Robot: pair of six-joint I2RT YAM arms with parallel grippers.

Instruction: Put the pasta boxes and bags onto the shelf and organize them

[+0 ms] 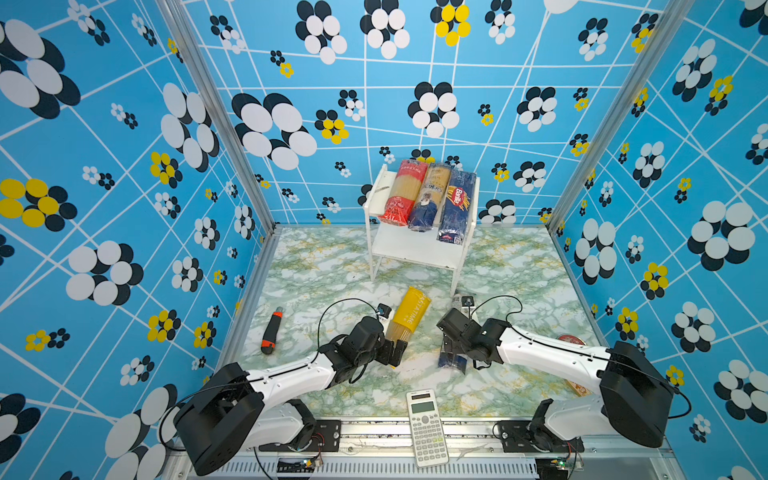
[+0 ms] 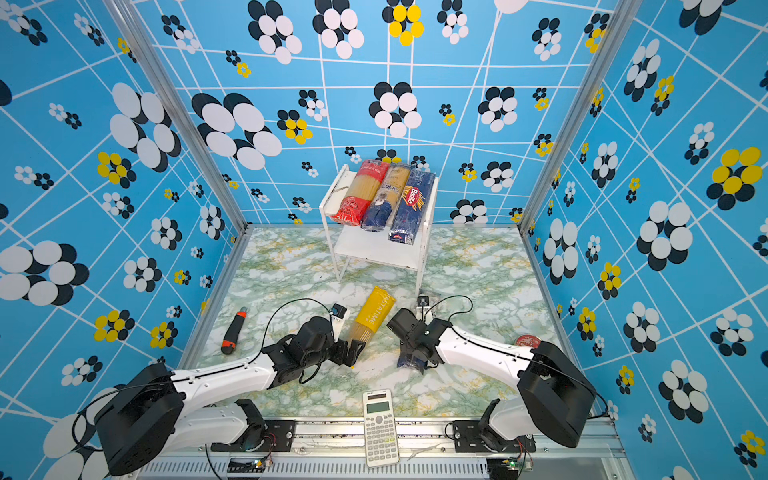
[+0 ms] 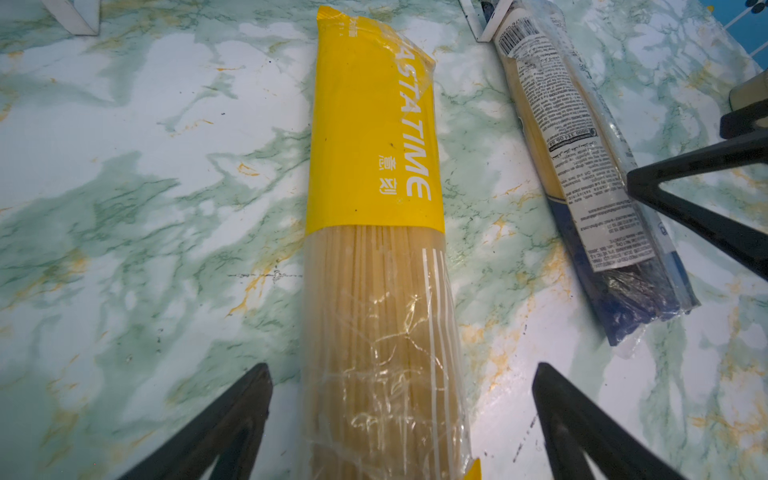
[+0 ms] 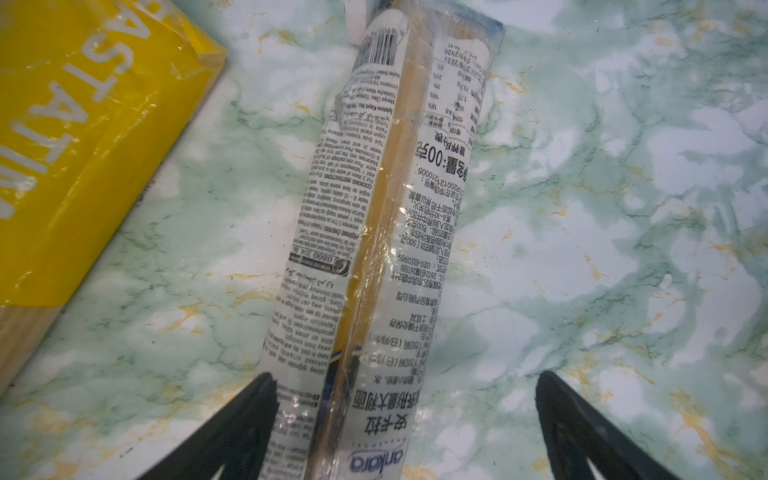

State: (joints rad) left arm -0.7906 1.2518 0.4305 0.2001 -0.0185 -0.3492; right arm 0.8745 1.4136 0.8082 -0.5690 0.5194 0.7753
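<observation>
Jaws gape on the left gripper (image 3: 401, 368), yellow bag (image 3: 374, 166) lying between them, long axis straight ahead; right gripper (image 4: 405, 375), equally spread, straddles the navy-ended bag (image 4: 374, 228).

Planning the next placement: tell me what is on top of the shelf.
Atop the shelf lie three packs side by side: red-ended bag, navy-ended bag, Barilla box. The board under them is partly covered.
</observation>
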